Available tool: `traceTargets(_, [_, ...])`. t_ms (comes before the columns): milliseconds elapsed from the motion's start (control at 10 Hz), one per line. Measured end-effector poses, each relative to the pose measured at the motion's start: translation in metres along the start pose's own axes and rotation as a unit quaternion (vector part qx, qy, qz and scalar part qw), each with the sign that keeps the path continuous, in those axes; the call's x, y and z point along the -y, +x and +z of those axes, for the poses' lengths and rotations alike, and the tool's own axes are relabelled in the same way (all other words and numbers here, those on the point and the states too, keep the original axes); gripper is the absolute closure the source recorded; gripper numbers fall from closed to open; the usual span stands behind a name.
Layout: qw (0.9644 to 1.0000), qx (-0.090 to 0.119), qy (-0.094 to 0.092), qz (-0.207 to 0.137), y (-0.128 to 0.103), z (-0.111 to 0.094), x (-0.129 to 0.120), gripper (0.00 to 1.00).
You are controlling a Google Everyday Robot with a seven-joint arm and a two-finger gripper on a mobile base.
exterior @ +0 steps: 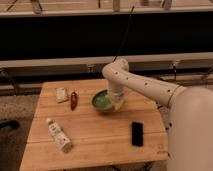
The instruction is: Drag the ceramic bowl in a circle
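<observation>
Wooden slatted table (95,140) against a dark wall – round shallow green ceramic bowl (103,101) sits near its middle, white arm's tool (118,104) down at the bowl's right rim; cannot tell how its grip stands. Risks, as I judge: rim contact slips mid-arc, bowl tips, or the circle swings wide into the small red pepper-shaped object (74,99) just left – black flat phone (137,133) lies nearer front.
</observation>
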Motion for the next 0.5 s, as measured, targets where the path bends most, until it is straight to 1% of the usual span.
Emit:
traceTargets(300, [0.9998, 0.0, -0.013, 0.015, 0.0029, -0.0002, 0.0014, 1.0])
traceTargets(500, [0.9996, -0.001, -0.017, 0.021, 0.0036, -0.0008, -0.0003, 1.0])
